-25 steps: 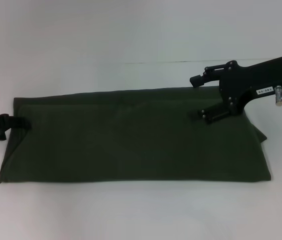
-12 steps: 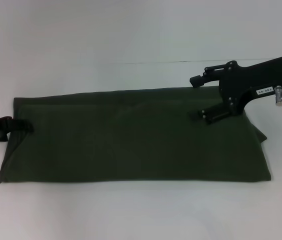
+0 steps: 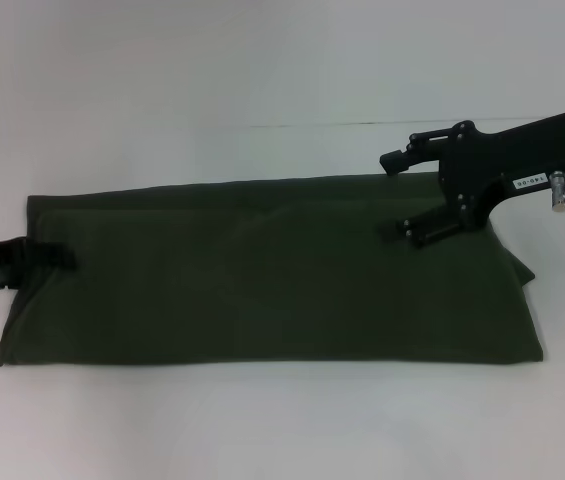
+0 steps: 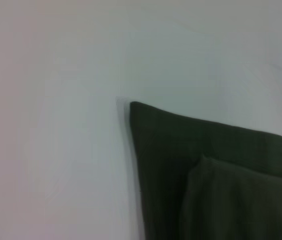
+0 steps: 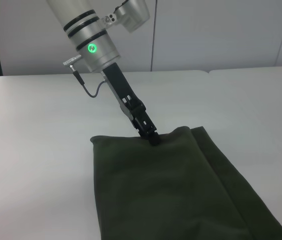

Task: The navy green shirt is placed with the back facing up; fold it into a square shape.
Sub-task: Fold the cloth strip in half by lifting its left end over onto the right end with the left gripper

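The navy green shirt [image 3: 262,270] lies flat on the white table [image 3: 262,70], folded into a long rectangle running left to right. My left gripper [image 3: 57,258] reaches in low from the left and lies over the shirt's left edge. The right wrist view shows it [image 5: 150,136] touching that edge of the shirt [image 5: 170,190]. My right gripper [image 3: 398,195] hovers open over the shirt's far right part and holds nothing. The left wrist view shows a shirt corner [image 4: 220,185] with a folded layer on top.
A thin seam [image 3: 362,124] runs across the table behind the shirt. White table shows on every side of the shirt. A panelled wall [image 5: 220,35] stands beyond the table's far edge in the right wrist view.
My left gripper has slid to the right, farther over the shirt's left edge. The right arm and the shirt have not moved.
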Available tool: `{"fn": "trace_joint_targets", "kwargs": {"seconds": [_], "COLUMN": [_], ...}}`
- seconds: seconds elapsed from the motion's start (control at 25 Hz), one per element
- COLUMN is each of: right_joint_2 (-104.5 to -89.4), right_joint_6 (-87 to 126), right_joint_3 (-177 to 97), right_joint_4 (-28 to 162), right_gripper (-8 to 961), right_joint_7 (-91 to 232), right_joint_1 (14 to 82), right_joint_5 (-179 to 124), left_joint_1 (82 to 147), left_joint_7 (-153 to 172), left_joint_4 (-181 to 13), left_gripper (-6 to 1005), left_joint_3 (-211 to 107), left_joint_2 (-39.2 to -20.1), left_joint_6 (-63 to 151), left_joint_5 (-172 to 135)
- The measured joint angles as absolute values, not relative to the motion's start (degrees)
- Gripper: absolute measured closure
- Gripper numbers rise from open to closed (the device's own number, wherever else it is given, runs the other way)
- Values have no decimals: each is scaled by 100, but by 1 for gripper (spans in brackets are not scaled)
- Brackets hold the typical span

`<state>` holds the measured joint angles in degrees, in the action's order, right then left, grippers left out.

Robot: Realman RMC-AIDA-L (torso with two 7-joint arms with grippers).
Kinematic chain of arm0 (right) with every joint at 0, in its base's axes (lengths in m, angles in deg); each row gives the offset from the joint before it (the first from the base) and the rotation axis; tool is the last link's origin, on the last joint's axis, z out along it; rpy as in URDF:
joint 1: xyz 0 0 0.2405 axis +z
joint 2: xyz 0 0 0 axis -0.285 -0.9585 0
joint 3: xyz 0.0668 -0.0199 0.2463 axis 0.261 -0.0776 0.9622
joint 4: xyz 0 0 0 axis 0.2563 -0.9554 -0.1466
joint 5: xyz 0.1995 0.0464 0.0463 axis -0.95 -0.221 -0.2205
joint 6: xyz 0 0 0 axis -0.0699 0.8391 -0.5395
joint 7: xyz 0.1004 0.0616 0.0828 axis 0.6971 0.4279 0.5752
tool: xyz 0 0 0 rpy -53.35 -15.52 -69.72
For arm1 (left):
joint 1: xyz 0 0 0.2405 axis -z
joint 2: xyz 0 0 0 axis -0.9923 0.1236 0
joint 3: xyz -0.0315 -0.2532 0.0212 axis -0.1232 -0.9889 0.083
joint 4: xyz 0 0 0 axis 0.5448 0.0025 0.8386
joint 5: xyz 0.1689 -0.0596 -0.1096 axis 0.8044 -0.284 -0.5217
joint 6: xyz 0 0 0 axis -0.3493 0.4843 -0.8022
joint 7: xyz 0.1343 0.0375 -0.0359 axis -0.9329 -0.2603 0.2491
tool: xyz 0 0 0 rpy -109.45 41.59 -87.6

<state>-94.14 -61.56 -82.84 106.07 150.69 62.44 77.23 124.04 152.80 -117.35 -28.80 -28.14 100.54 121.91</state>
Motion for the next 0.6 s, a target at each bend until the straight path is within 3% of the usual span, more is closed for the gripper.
{"fn": "trace_joint_targets", "kwargs": {"seconds": [0.6], "right_joint_2": [-9414], "right_joint_6": [-6156], "right_joint_3": [-8284], "right_joint_4": [10668], "right_gripper": [38], "right_joint_7": [15064], "right_joint_1": [6250], "right_joint_5": [7739], "left_joint_1": [12471], "left_joint_7": [15511], "left_joint_4": [-11759], "left_gripper": [124], "left_joint_3": [-2904], "left_joint_2": [-2751], "left_joint_6": [10211], "left_joint_5": [12526]}}
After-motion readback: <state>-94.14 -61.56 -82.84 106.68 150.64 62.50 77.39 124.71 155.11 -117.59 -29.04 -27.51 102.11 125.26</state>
